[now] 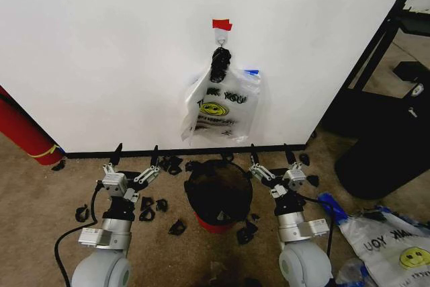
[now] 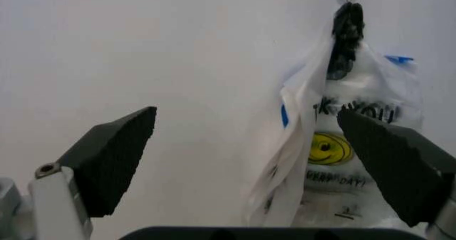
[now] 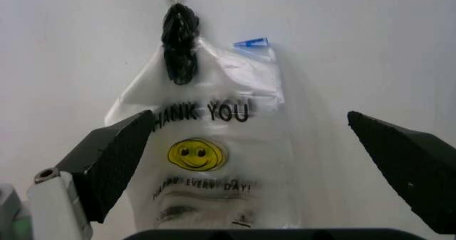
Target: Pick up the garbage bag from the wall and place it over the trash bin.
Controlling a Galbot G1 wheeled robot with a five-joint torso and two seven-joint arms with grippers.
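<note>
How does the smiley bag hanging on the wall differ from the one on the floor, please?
The hanging bag dangles upright from a hook on the wall; the floor bag lies flat on the carpet, print mirrored to the head view. Both are white with yellow smileys.

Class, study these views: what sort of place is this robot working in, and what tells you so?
Probably an indoor test space staged for robot trials, not a home: a bare white wall with red tape above its hook, worn carpet strewn with black clips, and an open-fingered gripper either side of a trash bin.

White wall (image 1: 101, 45), red tape (image 1: 222, 25), black bin (image 1: 218, 196) with red base.
</note>
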